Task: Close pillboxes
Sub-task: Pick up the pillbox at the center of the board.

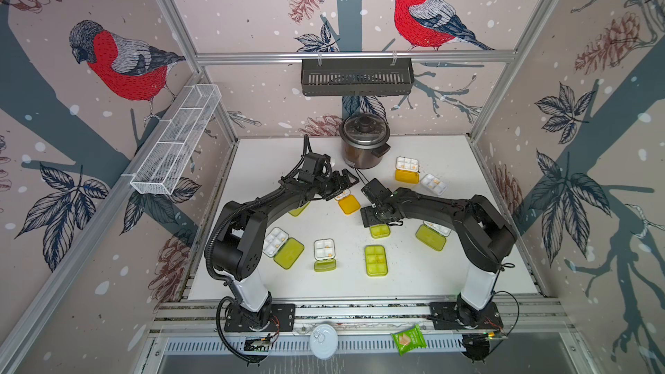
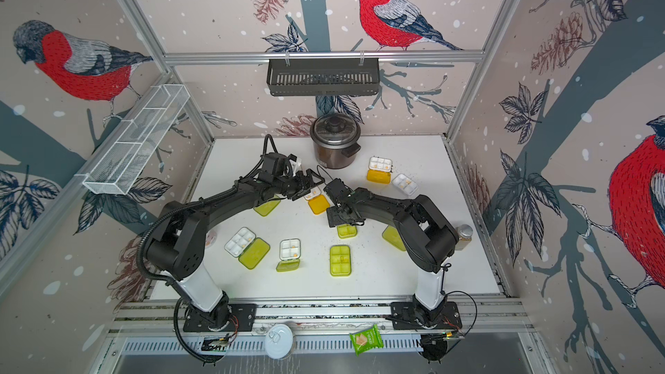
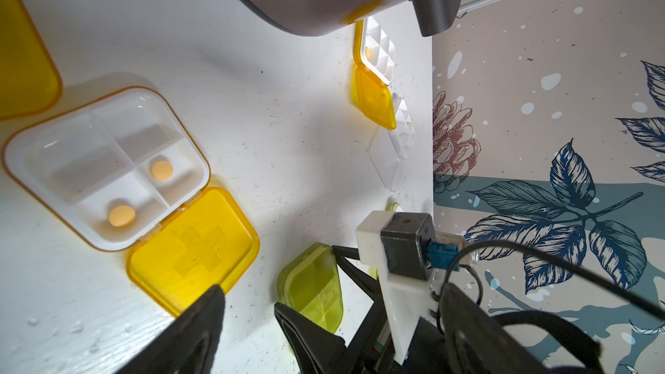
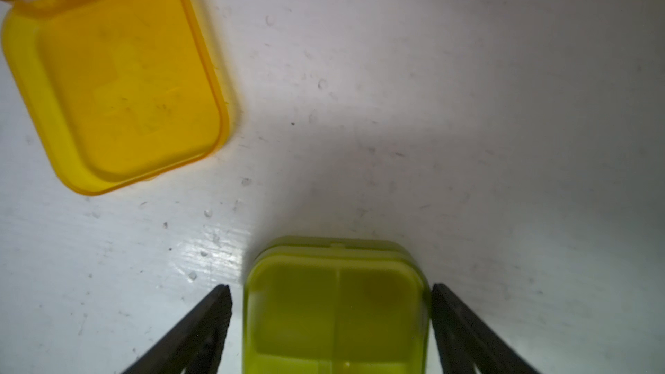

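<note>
Right wrist view: the right gripper [image 4: 331, 287] stands open astride the closed green pillbox [image 4: 336, 311], not clamping it. The left gripper [image 3: 248, 298] is wide open, empty, over the open orange pillbox [image 1: 349, 204], at eleven o'clock of the green one in a top view.

Cooker [image 1: 364, 145] at back middle of table [image 1: 414, 282]. Right of it, rear pillbox [image 1: 407, 170], with outer pillbox [image 1: 433, 184] just beside. Toward front, middle: closed pillbox [image 1: 376, 260]; left of that, open pillbox [image 1: 324, 249], then leftmost pillbox [image 1: 275, 242] further left.
</note>
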`<state>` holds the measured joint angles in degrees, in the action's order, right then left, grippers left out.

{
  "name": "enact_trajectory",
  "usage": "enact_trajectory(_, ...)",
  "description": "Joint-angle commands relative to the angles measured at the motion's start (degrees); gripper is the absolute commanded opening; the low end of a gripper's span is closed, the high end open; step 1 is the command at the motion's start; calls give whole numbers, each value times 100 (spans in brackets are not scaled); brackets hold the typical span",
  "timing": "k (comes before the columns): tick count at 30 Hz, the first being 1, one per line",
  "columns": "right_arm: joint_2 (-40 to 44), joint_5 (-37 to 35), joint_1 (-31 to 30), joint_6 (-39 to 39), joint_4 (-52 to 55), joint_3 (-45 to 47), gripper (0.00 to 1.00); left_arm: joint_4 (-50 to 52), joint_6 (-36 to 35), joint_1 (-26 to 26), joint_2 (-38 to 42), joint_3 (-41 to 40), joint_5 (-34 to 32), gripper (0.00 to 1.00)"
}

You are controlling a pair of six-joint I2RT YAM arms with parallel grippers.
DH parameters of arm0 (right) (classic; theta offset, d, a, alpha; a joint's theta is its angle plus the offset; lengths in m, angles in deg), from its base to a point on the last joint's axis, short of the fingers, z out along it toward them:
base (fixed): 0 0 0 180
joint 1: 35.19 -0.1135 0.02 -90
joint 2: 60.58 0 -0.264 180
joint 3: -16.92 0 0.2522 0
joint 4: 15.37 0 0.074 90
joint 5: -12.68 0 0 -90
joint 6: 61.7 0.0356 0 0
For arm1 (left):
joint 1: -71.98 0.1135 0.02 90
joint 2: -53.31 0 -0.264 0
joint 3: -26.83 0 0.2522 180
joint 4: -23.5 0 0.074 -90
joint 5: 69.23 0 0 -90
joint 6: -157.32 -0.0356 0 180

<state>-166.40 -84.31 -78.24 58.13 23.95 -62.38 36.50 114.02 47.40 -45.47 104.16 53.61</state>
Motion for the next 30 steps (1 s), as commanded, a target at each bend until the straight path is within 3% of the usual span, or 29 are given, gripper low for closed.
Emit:
enact_trajectory(1,-13,-161,-30,120,17,99,85,-118,24,3,57,11,59,92)
enact_trajectory(12,217,-413,-45,261,-125,329,74,-117,8,3,61,23,57,93)
enact_trajectory(22,1040,-743,34,361,6,592,72,-120,25,16,68,19,85,93)
enact_trajectory(30,2164,-578,-99,947,141,1739,71,-135,24,12,123,2,64,93)
